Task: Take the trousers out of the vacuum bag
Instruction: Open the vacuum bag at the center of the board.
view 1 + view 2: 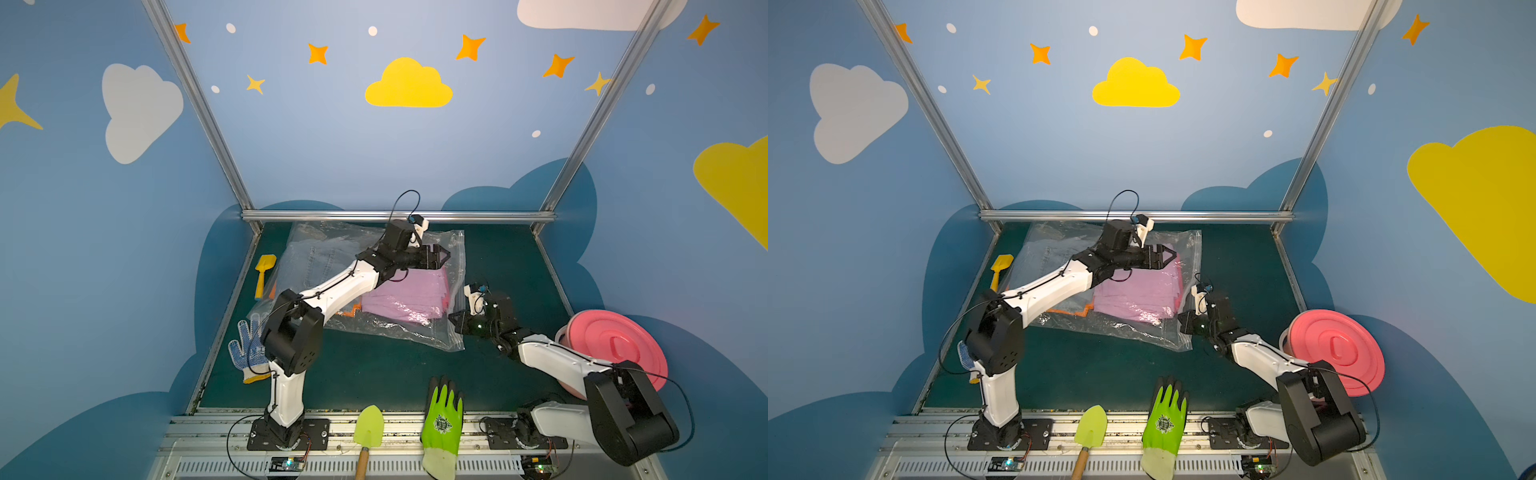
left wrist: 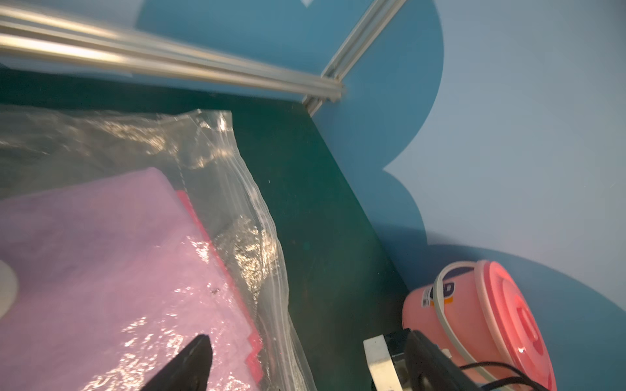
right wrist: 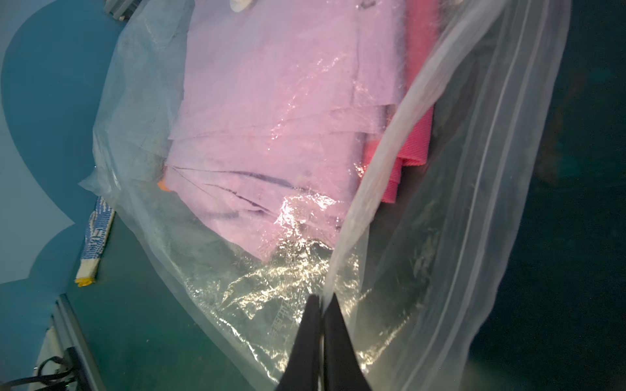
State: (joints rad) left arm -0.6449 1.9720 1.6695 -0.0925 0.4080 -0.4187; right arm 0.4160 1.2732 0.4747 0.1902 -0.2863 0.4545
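Plastic lip (thin, slick) of the vacuum bag (image 3: 457,203) could slip from my clamped right pincer (image 3: 321,304); left pincer (image 1: 444,255) spread wide, empty.

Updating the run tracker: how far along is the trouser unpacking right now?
Done: nothing out yet; lilac pair, hot pink pair, denim pair and orange pair all lie inside the vacuum bag. In hand: right hand is shut on the bag's upper lip, mouth parted; left hand hangs open above the lilac pair. Left: pull all four trousers out.
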